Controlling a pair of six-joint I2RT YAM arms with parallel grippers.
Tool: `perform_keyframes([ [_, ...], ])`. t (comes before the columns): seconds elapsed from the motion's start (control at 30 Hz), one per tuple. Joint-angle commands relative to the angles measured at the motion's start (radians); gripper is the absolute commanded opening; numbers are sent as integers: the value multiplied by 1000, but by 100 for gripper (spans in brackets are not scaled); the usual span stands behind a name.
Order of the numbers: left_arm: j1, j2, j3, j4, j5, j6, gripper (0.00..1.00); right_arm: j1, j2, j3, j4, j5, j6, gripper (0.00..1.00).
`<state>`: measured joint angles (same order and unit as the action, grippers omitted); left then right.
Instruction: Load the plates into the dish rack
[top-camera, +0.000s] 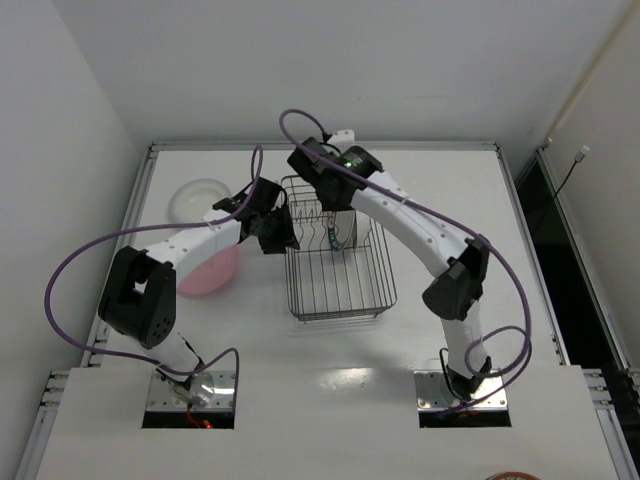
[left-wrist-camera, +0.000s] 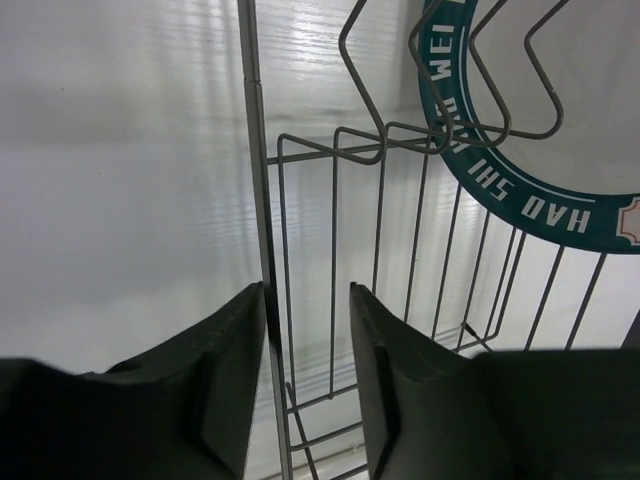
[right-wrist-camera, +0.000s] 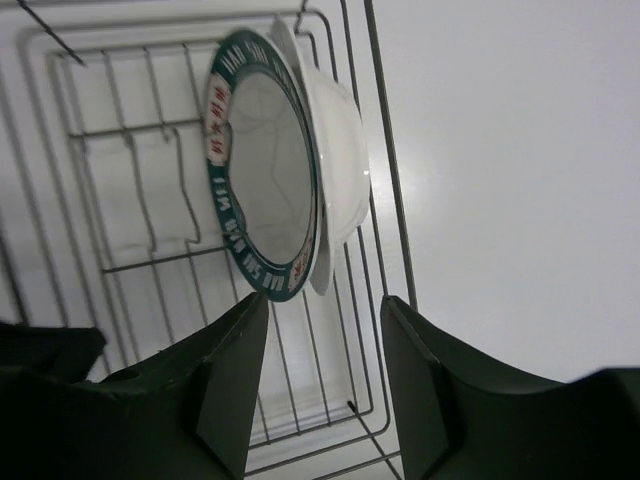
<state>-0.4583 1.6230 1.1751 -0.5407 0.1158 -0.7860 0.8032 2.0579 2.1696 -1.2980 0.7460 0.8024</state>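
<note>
Near the far-left corner of the desk (top-camera: 330, 350), a translucent plate (top-camera: 200, 198) is being left lying flat. Just nearer, by the left edge, a pink plate (top-camera: 215, 272) is being partly covered by the left arm (top-camera: 190, 245).

The left hand (left-wrist-camera: 307, 335) is being held at the left side of the dish rack (top-camera: 340, 290). Its fingers (left-wrist-camera: 235, 370) are being kept spread, and the rack's upright side wire is being straddled by them. No plate is being pinched.

The dish rack is being carried by the middle of the desk, somewhat toward the far edge. In its far part a green-rimmed plate (right-wrist-camera: 265, 170) with lettering round its rim is being held on edge between the wire prongs. A deeper white dish (right-wrist-camera: 340, 140) is being propped close against its back, next to the rack's end wall.

Above that far end the right hand (right-wrist-camera: 323, 350) is being pointed down at the rack. Its fingers (right-wrist-camera: 420, 390) are being kept apart. Nothing is being gripped, and only the rack's rim wires are being seen between them.
</note>
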Motion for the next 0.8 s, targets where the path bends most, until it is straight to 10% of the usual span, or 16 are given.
perform_keyframes([
  [0.0, -11, -15, 52, -7, -2, 24, 37, 4, -182, 20, 94, -28, -57, 48],
  [0.47, 75, 3, 261, -176, -11, 185, 100, 13, -481, -358, 492, -325, -270, 67],
  [0.77, 202, -78, 411, -251, -269, 313, 100, 13, -484, -485, 641, -555, -325, 67],
])
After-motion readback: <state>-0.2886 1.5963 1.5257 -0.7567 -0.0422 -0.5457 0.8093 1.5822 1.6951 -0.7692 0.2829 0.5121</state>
